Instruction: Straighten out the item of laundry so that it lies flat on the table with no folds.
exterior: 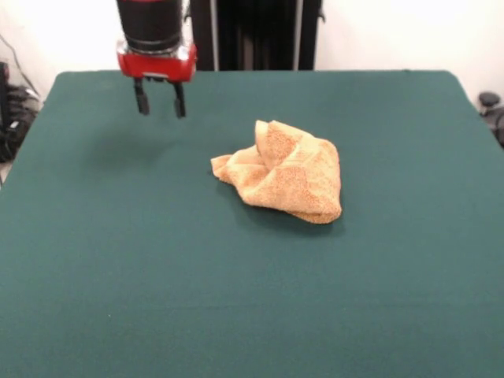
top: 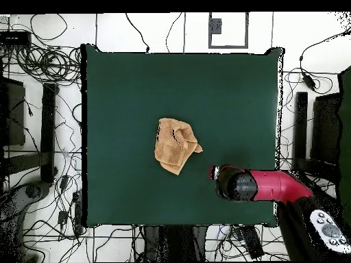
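1. Green worktop (exterior: 118,276) carries our crumpled towel (exterior: 282,170) near its middle.
2. We see its long axis running toward the robot in the overhead view.
3. Our fingers (exterior: 159,101) hang apart, empty, well clear.

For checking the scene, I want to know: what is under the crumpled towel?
The towel lies bunched directly on the green table. Nothing else shows at its edges. Its lower folds are covered, so what lies beneath them cannot be seen. The gripper hangs apart, open.

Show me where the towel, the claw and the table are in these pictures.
towel (exterior: 287,172): front view, middle of the crumpled heap.
claw (exterior: 160,100): front view, midway between its two open tips.
table (top: 130,103): overhead view, bare green cloth.
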Robot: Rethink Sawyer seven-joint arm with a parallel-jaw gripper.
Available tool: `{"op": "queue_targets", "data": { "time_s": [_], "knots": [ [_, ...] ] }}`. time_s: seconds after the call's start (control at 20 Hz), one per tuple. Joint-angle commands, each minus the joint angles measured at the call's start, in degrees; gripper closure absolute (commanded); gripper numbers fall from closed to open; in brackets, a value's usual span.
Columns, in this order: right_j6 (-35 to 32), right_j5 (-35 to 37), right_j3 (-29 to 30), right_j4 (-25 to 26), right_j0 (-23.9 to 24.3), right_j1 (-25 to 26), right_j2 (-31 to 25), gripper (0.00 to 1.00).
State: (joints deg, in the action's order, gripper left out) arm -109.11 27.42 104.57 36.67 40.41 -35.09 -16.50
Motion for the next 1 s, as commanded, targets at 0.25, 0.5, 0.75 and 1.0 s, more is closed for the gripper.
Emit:
{"op": "queue_targets", "data": {
  "time_s": [0.25,0.5,0.75,1.0],
  "knots": [
    [-13.91,-4.80,-9.13,-3.42,-12.33,4.54,5.84,0.00],
    [-12.92,-5.27,-11.08,-5.89,-13.74,6.46,7.31,0.00],
    [-9.24,-5.62,-13.14,-8.40,-11.87,9.99,4.79,0.00],
    [-7.52,-6.31,-14.59,-10.59,-11.23,12.81,2.16,0.00]
  ]
}}
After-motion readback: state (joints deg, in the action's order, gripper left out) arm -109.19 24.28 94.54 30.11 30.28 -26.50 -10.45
